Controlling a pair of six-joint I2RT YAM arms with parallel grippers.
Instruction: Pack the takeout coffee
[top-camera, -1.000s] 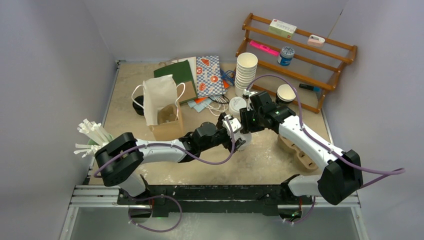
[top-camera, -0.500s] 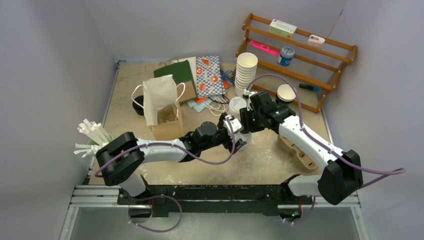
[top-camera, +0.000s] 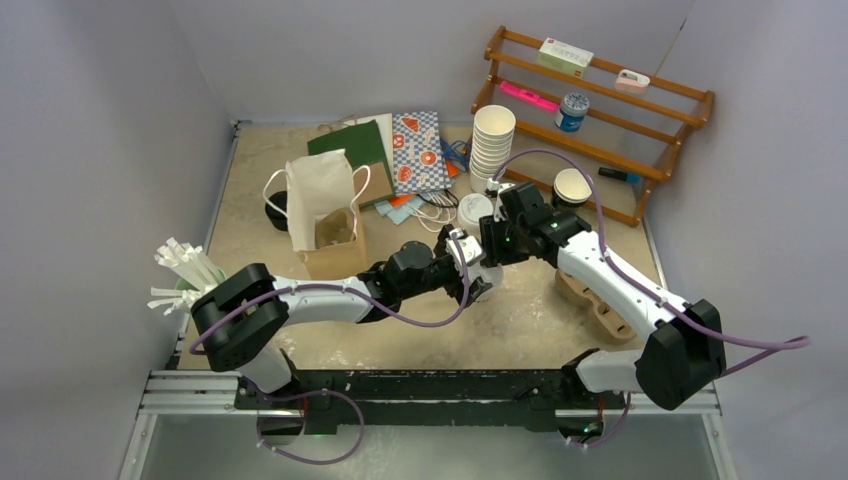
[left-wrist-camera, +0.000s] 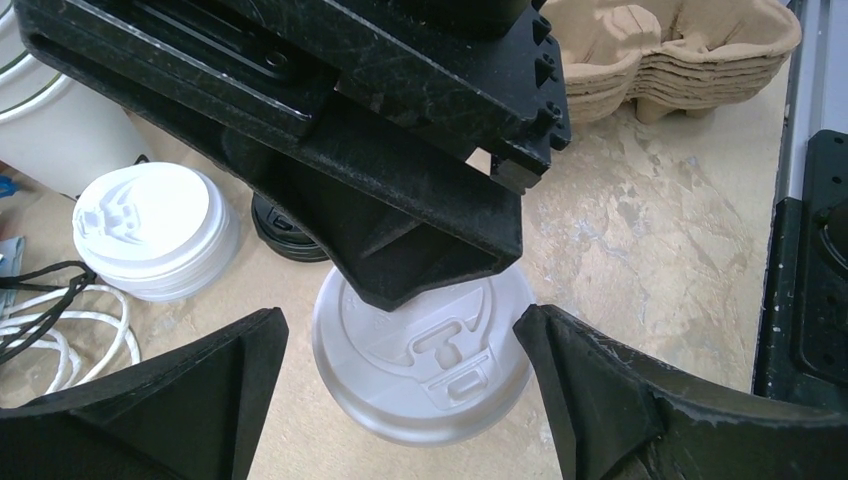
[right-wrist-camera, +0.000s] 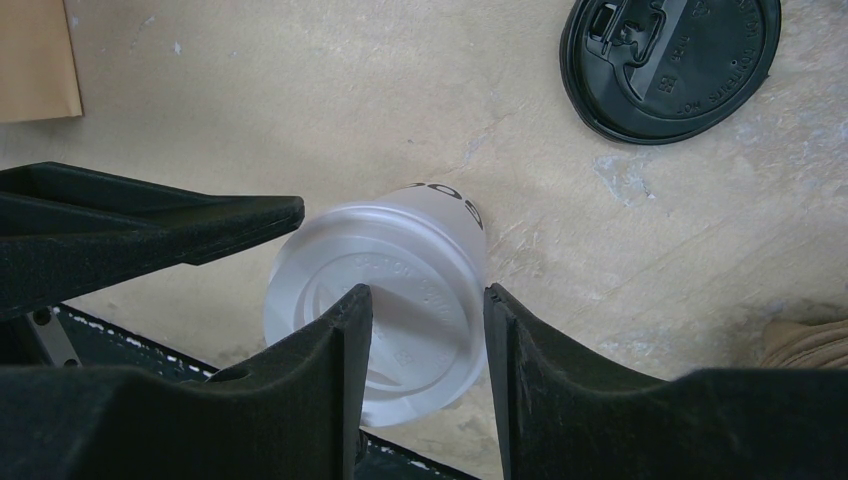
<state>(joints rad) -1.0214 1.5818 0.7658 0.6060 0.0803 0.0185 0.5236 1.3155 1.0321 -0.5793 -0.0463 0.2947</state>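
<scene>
Left wrist view, white-lidded takeout cup (left-wrist-camera: 420, 375) mid-table, flanked by left gripper (left-wrist-camera: 400, 325), fingers (left-wrist-camera: 200, 390) spread wide, right gripper (right-wrist-camera: 425, 300) above it, fingers partly apart over the lid, black lid (right-wrist-camera: 670, 65) nearby, pulp cup carriers (left-wrist-camera: 670, 50) to the right

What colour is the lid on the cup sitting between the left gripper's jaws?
The lid is white; it shows best in the left wrist view.
</scene>
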